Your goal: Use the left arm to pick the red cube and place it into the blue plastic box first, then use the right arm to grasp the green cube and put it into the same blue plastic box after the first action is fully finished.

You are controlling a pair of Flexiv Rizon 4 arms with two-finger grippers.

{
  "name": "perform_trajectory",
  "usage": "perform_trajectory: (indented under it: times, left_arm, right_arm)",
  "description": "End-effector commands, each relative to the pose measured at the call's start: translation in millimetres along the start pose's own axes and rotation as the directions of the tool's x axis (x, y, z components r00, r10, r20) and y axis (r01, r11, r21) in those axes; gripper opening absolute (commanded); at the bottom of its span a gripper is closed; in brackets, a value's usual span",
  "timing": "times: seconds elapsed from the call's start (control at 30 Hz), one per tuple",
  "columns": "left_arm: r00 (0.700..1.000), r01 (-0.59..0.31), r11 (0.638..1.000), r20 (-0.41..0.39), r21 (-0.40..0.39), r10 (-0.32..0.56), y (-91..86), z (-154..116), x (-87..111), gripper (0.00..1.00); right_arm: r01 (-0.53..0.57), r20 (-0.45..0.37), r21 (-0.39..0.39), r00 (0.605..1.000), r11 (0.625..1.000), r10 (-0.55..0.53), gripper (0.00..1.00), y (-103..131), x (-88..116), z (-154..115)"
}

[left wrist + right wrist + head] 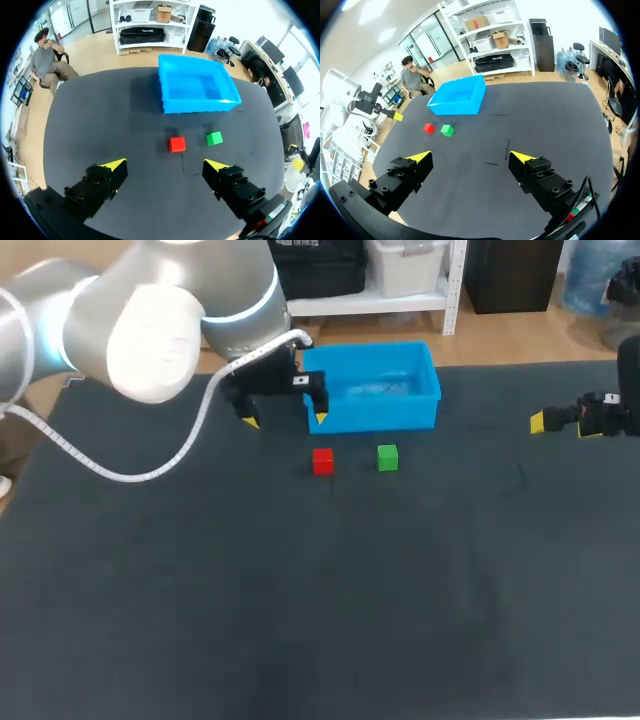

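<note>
red cube sits on the dark tabletop, a little above the middle of the head view. it is near the green cube on its right, with a clear gap between them. both lie just below the front wall of the blue plastic box, touching neither it nor each other. no cube shows inside the box, so the first placement is not yet done.

the left gripper hangs at the box's left front corner, up and left of the red cube. its fingers are spread wide with nothing between them. in the left wrist view the left gripper has the red cube ahead of it, close to the midline between the two yellow tips, and the green cube ahead of the finger on that side. the box lies farther ahead, beyond both cubes.

the right gripper waits at the right edge of the head view, well apart from both cubes. the right wrist view shows the right gripper released and empty.

the left arm is clearly the nearer one to the red cube. the cube has no long axis, and its sides look roughly square to the box front. my reading is that the coming move is a short advance and descent to straddle the red cube, keeping the nearer finger off the green cube.
</note>
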State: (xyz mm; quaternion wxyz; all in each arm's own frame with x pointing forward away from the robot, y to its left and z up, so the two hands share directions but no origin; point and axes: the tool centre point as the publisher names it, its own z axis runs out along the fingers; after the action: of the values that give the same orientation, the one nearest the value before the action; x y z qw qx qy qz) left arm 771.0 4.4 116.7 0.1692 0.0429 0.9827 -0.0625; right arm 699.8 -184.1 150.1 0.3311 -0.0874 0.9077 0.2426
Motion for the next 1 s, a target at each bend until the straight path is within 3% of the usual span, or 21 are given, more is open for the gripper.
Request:
perform_trajectory:
  times: [0.03,0.37,0.6,1.0]
  left_arm:
    - [1.0,-0.019,1.0,-0.012,-0.005,0.019,-8.0,7.0,-9.1,1.0]
    - [0.999,-0.043,0.999,-0.024,-0.013,0.042,-18.0,12.0,-16.7,1.0]
    - [0.994,-0.076,0.993,-0.08,-0.086,0.069,-18.7,19.5,-15.0,1.0]
    - [0.994,0.018,0.991,-0.107,-0.129,-0.032,-18.6,21.8,-19.2,1.0]
  right_arm:
    - [0.001,-0.001,-0.001,1.0,1.0,-0.001,1.0,-0.5,0.0,0.1]
    - [0.001,-0.001,-0.001,1.0,1.0,-0.001,1.0,-0.5,0.0,0.1]
    - [0.001,-0.001,-0.001,1.0,1.0,-0.001,1.0,-0.5,0.0,0.1]
    - [0.001,-0.001,-0.001,1.0,1.0,-0.001,1.0,-0.5,0.0,0.1]
